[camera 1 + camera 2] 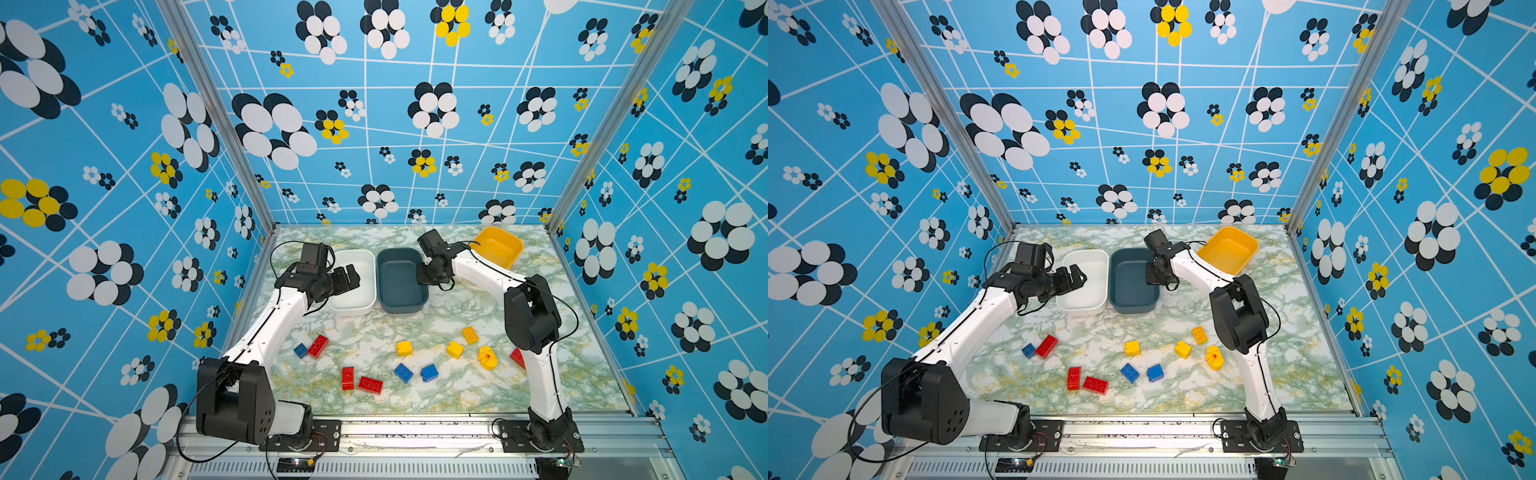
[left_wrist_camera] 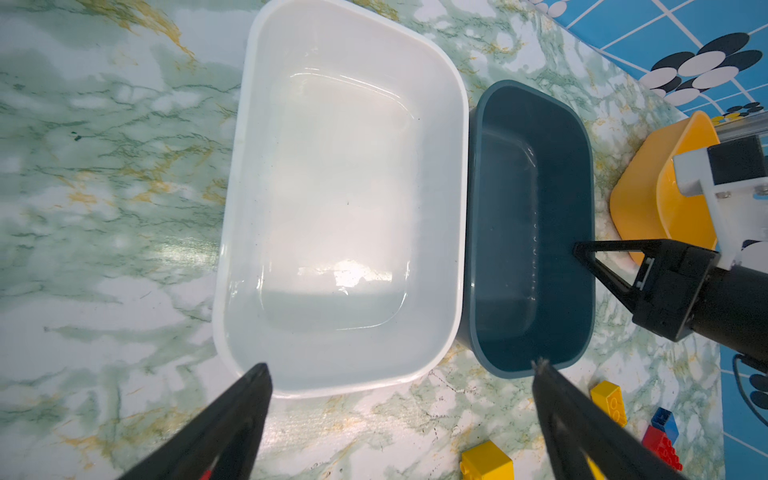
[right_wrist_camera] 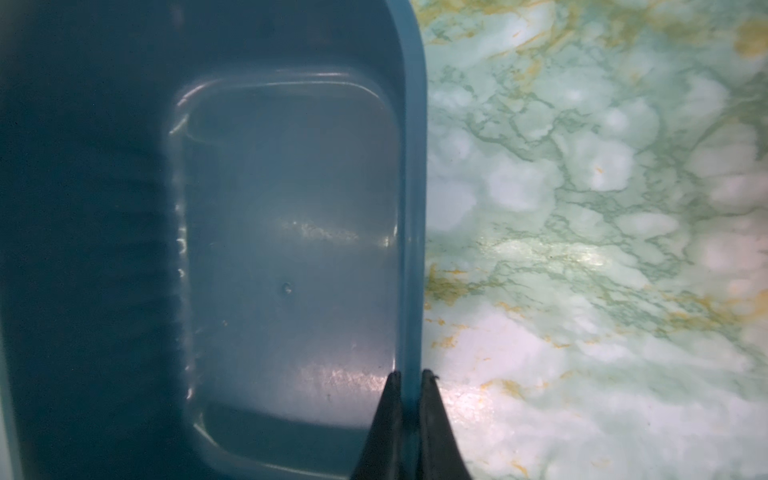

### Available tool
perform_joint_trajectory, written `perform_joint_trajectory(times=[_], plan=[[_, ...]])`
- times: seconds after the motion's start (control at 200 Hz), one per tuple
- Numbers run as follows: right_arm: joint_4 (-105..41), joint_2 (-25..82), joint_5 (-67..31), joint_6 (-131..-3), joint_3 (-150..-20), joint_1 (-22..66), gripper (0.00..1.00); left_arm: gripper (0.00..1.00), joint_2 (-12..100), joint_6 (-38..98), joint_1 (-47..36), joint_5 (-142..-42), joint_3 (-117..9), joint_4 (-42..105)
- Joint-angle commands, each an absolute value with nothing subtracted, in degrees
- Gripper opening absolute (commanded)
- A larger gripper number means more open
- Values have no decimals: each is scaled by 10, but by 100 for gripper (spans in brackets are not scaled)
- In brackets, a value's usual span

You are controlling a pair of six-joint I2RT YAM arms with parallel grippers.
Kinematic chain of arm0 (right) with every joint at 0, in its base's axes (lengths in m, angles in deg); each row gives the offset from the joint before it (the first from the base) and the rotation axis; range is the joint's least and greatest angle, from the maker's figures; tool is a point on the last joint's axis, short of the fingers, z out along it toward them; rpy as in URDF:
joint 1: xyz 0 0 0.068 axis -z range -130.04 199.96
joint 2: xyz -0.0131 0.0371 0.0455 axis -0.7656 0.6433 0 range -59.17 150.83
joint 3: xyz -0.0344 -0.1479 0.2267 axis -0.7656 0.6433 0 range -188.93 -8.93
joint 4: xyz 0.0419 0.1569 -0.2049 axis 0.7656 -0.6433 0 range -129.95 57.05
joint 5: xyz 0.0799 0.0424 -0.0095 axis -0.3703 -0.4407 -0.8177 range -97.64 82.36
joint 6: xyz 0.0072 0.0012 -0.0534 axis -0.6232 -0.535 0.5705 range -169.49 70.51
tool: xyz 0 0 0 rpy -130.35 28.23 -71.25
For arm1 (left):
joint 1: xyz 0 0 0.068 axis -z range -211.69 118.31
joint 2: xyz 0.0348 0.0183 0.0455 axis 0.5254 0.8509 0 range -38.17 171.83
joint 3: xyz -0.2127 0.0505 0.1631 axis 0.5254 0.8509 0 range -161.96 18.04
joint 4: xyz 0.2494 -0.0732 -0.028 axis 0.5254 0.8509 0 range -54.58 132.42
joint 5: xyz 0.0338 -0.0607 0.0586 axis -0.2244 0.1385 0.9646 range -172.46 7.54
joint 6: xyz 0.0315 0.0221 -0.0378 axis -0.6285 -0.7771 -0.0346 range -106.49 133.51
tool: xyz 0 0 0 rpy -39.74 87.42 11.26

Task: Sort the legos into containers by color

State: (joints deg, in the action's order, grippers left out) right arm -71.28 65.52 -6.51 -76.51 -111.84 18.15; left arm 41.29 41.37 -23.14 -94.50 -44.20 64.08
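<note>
Three containers stand at the back in both top views: a white container (image 1: 365,291), a dark teal container (image 1: 399,286) beside it, and a yellow container (image 1: 498,245), tilted, at the back right. My right gripper (image 3: 410,374) is shut on the teal container's (image 3: 286,249) right wall, one finger inside and one outside. My left gripper (image 2: 401,365) hangs open over the white container's (image 2: 345,187) near edge, holding nothing. All three containers look empty. The legos lie loose at the front: red (image 1: 318,345), blue (image 1: 403,372), yellow (image 1: 404,348), and a rounded yellow one with a red dot (image 1: 487,358).
A red lego (image 1: 517,357) is half hidden behind the right arm's lower link. Patterned blue walls close in the marble table (image 1: 457,399) on three sides. A metal rail (image 1: 415,432) with both arm bases runs along the front edge.
</note>
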Motion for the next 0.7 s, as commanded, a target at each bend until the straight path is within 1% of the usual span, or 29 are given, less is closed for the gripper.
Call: perform_joint_trajectory(times=[0.0,0.115,0.195,0.26,0.405,0.555,0.695], plan=[[-732,674,-75,-793,-1125,179,3,99,396,402,-238,-948,-442,647],[-727,667,-71,-799,-1119,179,8,99,394,401,-239,-949,-444,647],[-720,659,-57,-800,-1109,180,17,99,393,401,-240,-949,-443,647],[-718,630,-49,-799,-1108,184,26,99,390,401,-241,-949,-443,647],[-723,599,-41,-798,-1109,203,37,99,385,401,-241,-948,-443,645],[-736,562,-27,-797,-1100,247,45,99,382,403,-242,-949,-445,643],[-735,527,-23,-802,-1067,311,49,99,382,402,-243,-951,-447,640]])
